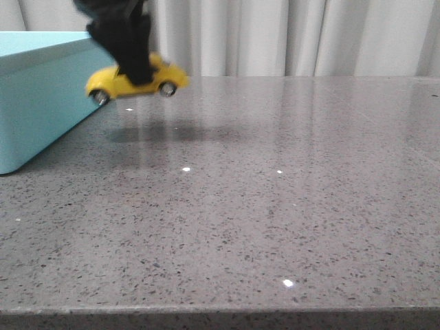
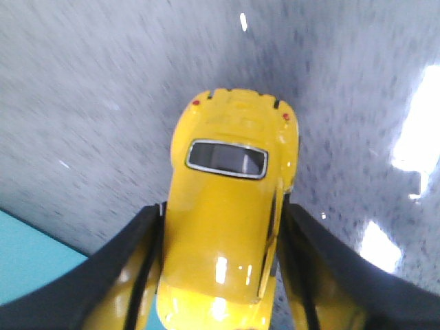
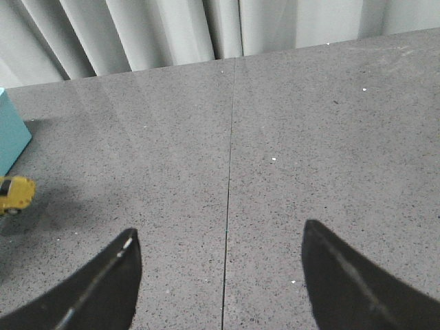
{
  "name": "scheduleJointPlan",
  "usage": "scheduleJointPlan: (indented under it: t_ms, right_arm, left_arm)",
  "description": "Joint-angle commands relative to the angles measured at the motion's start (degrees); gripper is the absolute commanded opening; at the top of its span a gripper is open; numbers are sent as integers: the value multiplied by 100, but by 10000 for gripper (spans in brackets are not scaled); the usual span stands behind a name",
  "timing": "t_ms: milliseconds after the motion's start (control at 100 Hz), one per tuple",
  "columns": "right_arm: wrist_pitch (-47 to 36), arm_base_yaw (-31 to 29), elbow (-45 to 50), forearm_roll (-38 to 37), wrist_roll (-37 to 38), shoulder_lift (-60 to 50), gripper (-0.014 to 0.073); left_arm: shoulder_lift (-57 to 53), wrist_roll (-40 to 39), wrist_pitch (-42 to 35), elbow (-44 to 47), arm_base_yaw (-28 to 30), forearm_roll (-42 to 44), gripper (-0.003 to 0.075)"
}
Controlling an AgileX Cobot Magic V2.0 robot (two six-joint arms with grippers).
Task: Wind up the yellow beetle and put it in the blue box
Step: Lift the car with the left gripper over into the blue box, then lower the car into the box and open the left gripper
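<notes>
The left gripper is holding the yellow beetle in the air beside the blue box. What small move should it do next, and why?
Probably carry it sideways over the blue box rim. The left gripper is shut on the yellow beetle, which hangs above the table with its shadow below, beside the box and not yet over its opening. The right gripper is open and apart.

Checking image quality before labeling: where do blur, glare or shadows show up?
Left wrist view: table streaked with motion blur, white glare patches to one side, beetle fairly sharp. Front view: beetle's shadow on the table, small light specks. Right wrist view: sharp, evenly lit.
</notes>
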Motion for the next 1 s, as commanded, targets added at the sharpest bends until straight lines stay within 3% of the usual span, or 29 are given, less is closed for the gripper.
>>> scheduleJointPlan:
  t_ms: [0, 320, 610, 990]
  right_arm:
    - [-443, 3, -135, -113, -26, 4, 496]
    - [-443, 3, -135, -113, -26, 4, 496]
    - [-443, 3, -135, -113, -26, 4, 496]
    - [-449, 3, -135, -113, -26, 4, 496]
  left_arm:
    - [-274, -41, 77, -652, -78, -6, 239]
    - [-322, -892, 1067, -2072, 369, 441, 239]
    - [-409, -1493, 1067, -1998, 1495, 120, 239]
    - [-206, -1623, 947, -850, 2498, -8, 239]
